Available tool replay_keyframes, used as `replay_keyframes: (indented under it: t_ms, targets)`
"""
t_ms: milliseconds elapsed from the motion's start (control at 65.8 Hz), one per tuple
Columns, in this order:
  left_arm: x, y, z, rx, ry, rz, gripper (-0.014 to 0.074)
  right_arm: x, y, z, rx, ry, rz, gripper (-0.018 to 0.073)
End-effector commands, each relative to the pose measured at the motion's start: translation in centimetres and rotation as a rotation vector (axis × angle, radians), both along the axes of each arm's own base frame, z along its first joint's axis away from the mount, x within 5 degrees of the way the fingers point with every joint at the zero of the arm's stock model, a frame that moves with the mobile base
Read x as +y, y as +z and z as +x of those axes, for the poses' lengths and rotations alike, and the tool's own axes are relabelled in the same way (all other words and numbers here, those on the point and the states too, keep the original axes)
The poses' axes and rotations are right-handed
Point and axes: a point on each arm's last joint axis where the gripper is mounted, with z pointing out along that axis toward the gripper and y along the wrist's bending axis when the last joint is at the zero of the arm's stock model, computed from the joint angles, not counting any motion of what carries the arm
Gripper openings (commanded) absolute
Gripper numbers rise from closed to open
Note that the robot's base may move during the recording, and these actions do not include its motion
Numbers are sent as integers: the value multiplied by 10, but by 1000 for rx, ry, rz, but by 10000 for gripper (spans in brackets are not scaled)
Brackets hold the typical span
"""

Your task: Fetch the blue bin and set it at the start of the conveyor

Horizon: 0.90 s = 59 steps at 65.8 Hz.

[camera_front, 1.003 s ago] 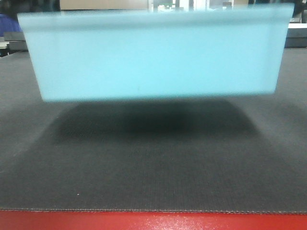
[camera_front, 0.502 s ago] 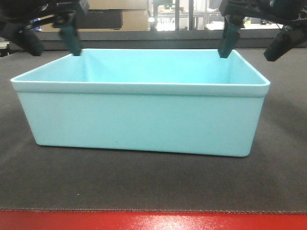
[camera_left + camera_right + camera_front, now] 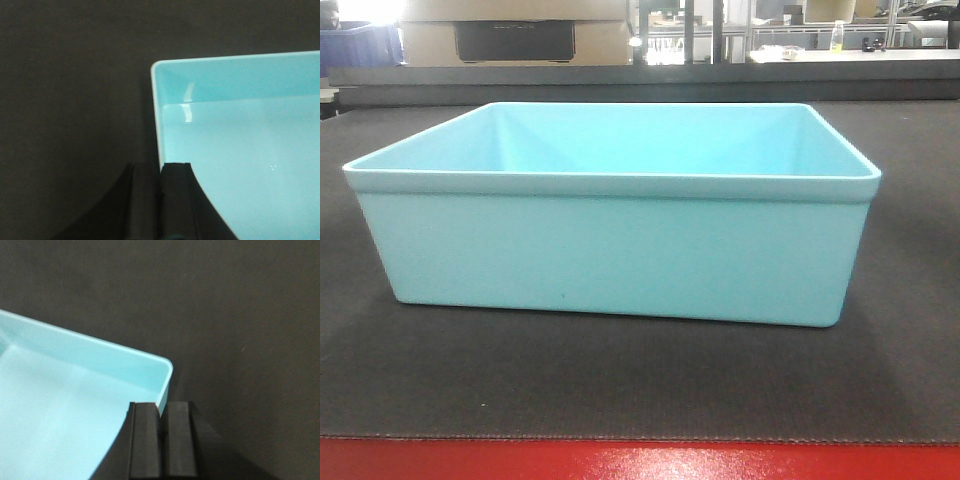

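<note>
Dark textured conveyor start (image 3: 620,385), red front edge, blue bin (image 3: 615,255) flat upon it

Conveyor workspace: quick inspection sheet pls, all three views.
Surface: conveyor belt, dark matte, red strip along its front edge.
Job's things: blue bin upright on the belt, empty, set back from the red strip.
Clutter: nothing seen on the belt.
Grippers: left gripper above the bin's side rim, fingers astride the wall line; right gripper likewise at the other side. Both look nearly closed; whether either touches the rim cannot be told. Neither shows in the front view.
Cables: nothing seen.
Surroundings: cardboard box, dark blue crate, shelving behind.
</note>
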Motion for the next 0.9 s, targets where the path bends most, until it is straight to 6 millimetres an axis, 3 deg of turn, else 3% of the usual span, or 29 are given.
replay_keyframes:
  t_ms: [0,167,304,456,623,760,882]
  targets:
    - [21,14,-15,-42,49,11,-111,-13,13,-18,-66,-33,-32,-160]
    - [58,16,-48,-100,133,42,-111,-32,-2,-48,-104,-111,-31,-157]
    - [77,-9,-76,-69,193,55,-111,-37,-30,-70,-141,-141,-32,-157]
    - [78,-37,-111,-70,190,-11,-111,-39,-67,-95,-237,-161,-37,-157]
    - [77,-61,-154,-246,150,-75,-111,-41,-103,-131,-408,-185,-31,-157]
    - [80,-69,-183,-354,143,-94,-111,-42,-114,-159,-530,-193,-22,-157]
    - [82,-73,-201,-418,142,-100,-111,-42,-111,-175,-599,-194,-15,-157]
